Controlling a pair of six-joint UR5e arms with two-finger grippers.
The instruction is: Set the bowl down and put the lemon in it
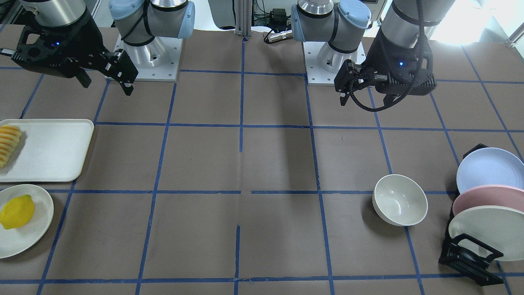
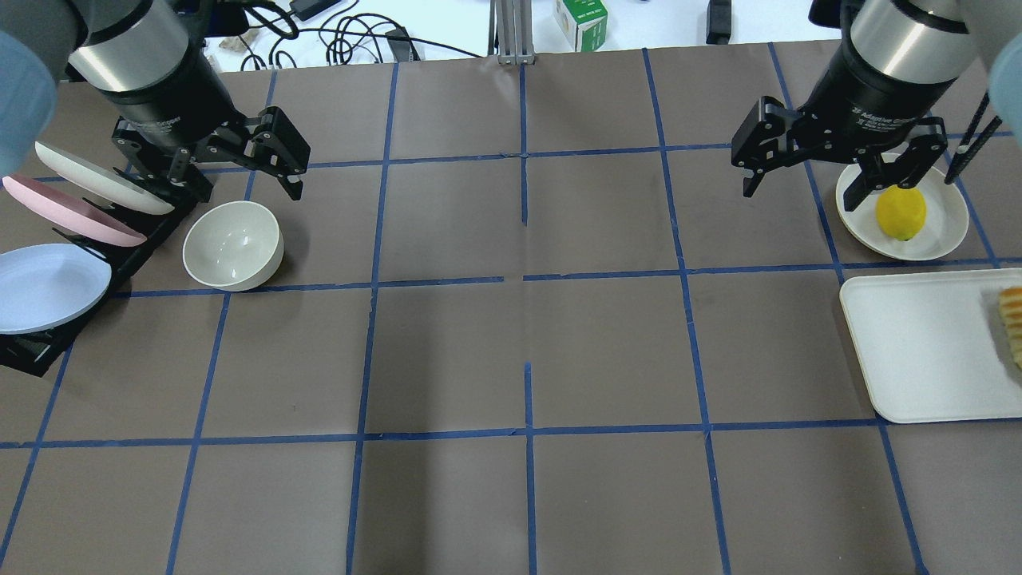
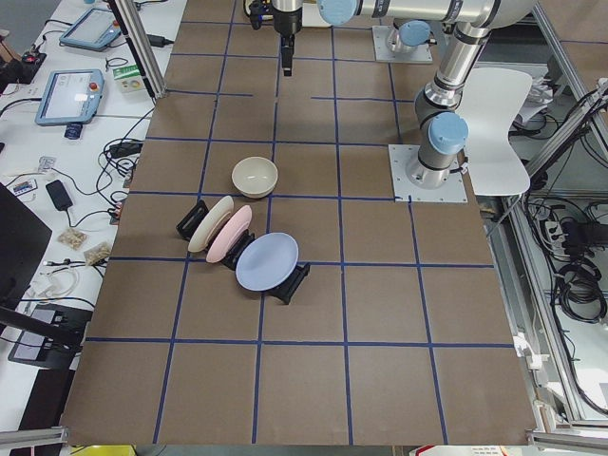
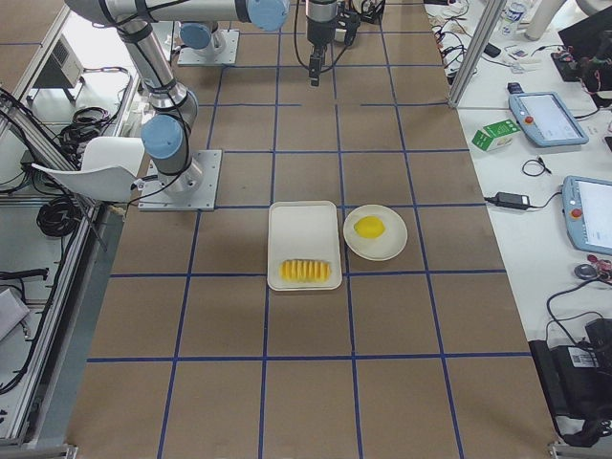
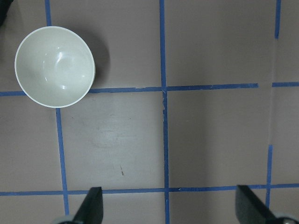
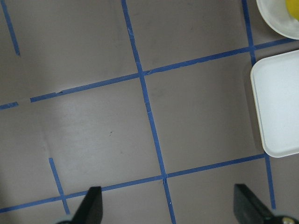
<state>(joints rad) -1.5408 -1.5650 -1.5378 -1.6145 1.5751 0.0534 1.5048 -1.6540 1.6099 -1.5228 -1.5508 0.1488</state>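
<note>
Brown taped table (image 2: 527,335) — left tool (image 2: 239,180) and right tool (image 2: 798,196) hang raised, pointing down — jaws spread, empty.

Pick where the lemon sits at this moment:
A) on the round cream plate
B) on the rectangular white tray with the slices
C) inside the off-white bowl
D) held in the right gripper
A: the lemon lies on the round cream plate, while the bowl stands empty at the other end of the table.
</note>
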